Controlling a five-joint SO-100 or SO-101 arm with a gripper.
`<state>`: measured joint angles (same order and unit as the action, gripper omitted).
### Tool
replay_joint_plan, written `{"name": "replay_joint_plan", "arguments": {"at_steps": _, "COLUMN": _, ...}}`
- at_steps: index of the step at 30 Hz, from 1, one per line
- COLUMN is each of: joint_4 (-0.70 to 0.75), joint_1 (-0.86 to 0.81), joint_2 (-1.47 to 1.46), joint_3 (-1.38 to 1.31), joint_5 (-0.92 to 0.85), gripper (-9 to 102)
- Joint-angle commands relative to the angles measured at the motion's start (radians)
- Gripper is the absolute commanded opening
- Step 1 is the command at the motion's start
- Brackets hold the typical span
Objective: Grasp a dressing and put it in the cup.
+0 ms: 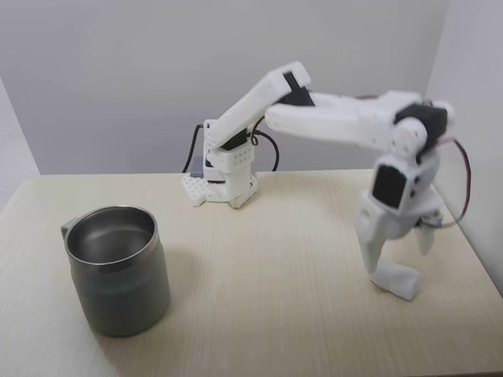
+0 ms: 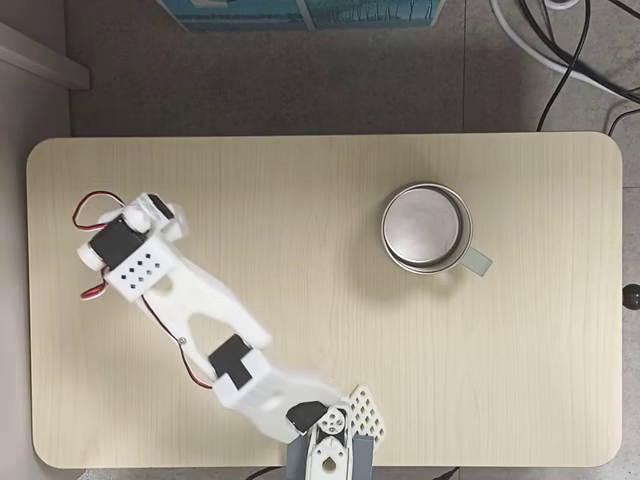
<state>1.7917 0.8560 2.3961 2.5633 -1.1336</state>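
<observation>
The cup (image 1: 118,267) stands upright on the tabletop (image 1: 275,259), at the left in the front fixed view, handle to the rear left; its steel interior (image 2: 424,223) holds nothing. The pincer (image 1: 391,276) points down at the right side of the tabletop, well apart from the cup, its tips at the dressing (image 1: 399,281), a white roll resting on the surface. The pincer appears open above the dressing.
</observation>
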Motion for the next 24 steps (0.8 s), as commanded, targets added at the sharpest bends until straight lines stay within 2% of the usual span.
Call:
{"name": "replay_joint_plan", "arguments": {"at_steps": 1, "joint_4": 0.029, "joint_1": 0.021, "joint_2": 0.058, "joint_3": 0.100, "joint_5": 0.017, "gripper": 33}}
{"name": "replay_joint_plan", "arguments": {"at_steps": 13, "joint_4": 0.031, "joint_1": 0.054, "joint_2": 0.270, "joint_3": 0.256, "joint_5": 0.055, "gripper": 31}}
{"name": "replay_joint_plan", "arguments": {"at_steps": 15, "joint_4": 0.031, "joint_1": 0.060, "joint_2": 0.276, "joint_3": 0.273, "joint_5": 0.067, "gripper": 25}}
{"name": "replay_joint_plan", "arguments": {"at_steps": 19, "joint_4": 0.034, "joint_1": 0.074, "joint_2": 0.278, "joint_3": 0.288, "joint_5": 0.091, "gripper": 2}}
{"name": "replay_joint_plan", "arguments": {"at_steps": 24, "joint_4": 0.035, "joint_1": 0.081, "joint_2": 0.293, "joint_3": 0.314, "joint_5": 0.126, "gripper": 0}}
